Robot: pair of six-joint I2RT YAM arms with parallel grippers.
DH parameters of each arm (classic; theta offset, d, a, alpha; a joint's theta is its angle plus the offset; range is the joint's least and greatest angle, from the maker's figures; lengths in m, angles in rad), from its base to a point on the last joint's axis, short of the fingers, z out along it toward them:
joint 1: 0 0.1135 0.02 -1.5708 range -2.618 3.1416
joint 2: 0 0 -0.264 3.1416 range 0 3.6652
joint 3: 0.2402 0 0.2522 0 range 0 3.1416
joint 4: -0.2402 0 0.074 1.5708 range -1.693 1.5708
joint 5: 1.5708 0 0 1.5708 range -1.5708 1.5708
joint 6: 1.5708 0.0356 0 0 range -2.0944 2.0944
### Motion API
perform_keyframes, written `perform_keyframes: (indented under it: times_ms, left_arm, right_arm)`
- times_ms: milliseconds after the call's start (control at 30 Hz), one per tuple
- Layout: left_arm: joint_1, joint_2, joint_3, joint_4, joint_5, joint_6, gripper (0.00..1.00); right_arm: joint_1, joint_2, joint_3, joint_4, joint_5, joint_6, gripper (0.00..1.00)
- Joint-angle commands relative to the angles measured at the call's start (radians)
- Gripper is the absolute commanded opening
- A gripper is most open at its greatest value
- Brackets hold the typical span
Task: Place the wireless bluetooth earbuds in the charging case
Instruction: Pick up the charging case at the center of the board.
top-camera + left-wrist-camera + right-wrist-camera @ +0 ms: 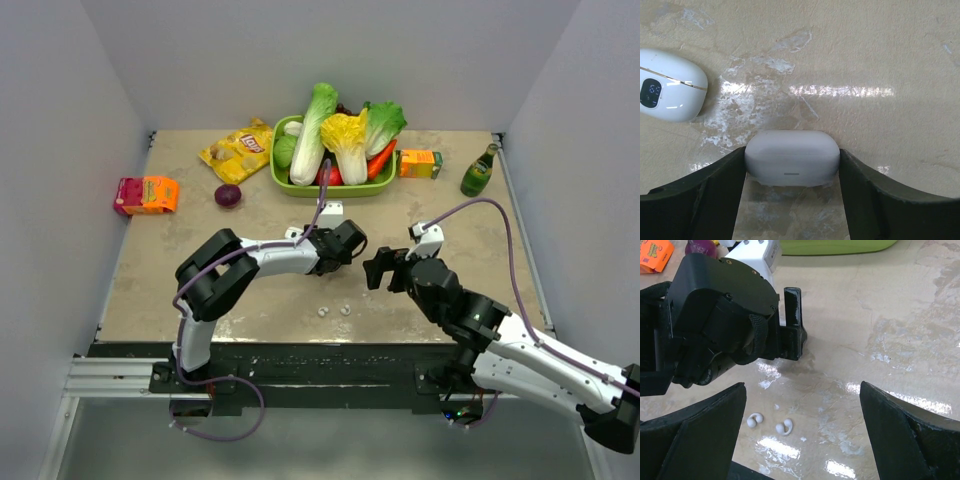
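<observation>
The two wireless bluetooth earbuds (785, 427) that can be seen lie on the desk (150, 270), well apart from the green basket (360, 189), on its near side and close to the near edge of the desk. They are side by side with a small gap between them, and nothing touches them.

A little nearer to the basket are the two grippers. The right gripper (378, 270) hangs above the desk, to the right of the earbuds. Its jaws are wide apart and hold nothing. In the right wrist view, the earbuds show low in the gap between its fingers (910, 435).

The left gripper (350, 243) is just in front of the basket, pointing to the right. Its jaws hold the charging case (792, 157), with one finger pressing on each short end. The case is white and rounded, and its lid is closed. It sits low at the desk. A second white case with a small display (670, 92) lies just beside it, not touching.

The basket is full of vegetables. To its left are a yellow chips bag (240, 150), a purple onion (228, 195) and a red and orange packet (146, 195). To its right are an orange juice box (420, 163) and a green bottle (479, 172).
</observation>
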Motion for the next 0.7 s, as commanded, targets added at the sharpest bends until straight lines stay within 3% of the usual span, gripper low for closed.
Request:
perform_keyframes:
  times_ms: [0, 100, 200, 333, 400, 467, 567, 600, 667]
  left_arm:
    - [-0.014, 0.043, -0.046, -0.044, 0.095, -0.044, 0.69]
    - [-0.014, 0.034, -0.06, -0.036, 0.095, -0.049, 0.57]
    - [-0.014, -0.01, -0.086, -0.004, 0.077, -0.029, 0.34]
    - [-0.014, -0.153, -0.178, 0.198, 0.072, 0.135, 0.06]
    - [-0.014, -0.263, -0.25, 0.329, 0.08, 0.203, 0.0]
    - [-0.014, -0.387, -0.349, 0.433, 0.112, 0.312, 0.0]
    - [-0.014, -0.568, -0.552, 0.727, 0.245, 0.445, 0.0]
    - [-0.014, -0.608, -0.615, 0.927, 0.288, 0.511, 0.0]
    - [-0.014, -0.702, -0.809, 1.151, 0.427, 0.58, 0.0]
  right_arm:
    - [-0.001, -0.019, -0.005, 0.016, 0.021, 0.024, 0.98]
    - [0.0, -0.024, -0.002, 0.01, 0.021, 0.023, 0.98]
    - [0.0, -0.03, 0.007, 0.004, 0.021, 0.02, 0.98]
    - [0.0, -0.027, 0.056, -0.026, 0.035, 0.004, 0.98]
    - [0.0, -0.024, 0.103, -0.045, 0.044, 0.001, 0.98]
    - [0.0, -0.027, 0.139, -0.082, 0.055, -0.002, 0.98]
    - [0.0, -0.025, 0.2, -0.103, 0.036, -0.022, 0.98]
    - [0.0, -0.025, 0.224, -0.102, 0.026, -0.031, 0.98]
    - [0.0, -0.021, 0.24, -0.086, -0.028, -0.054, 0.98]
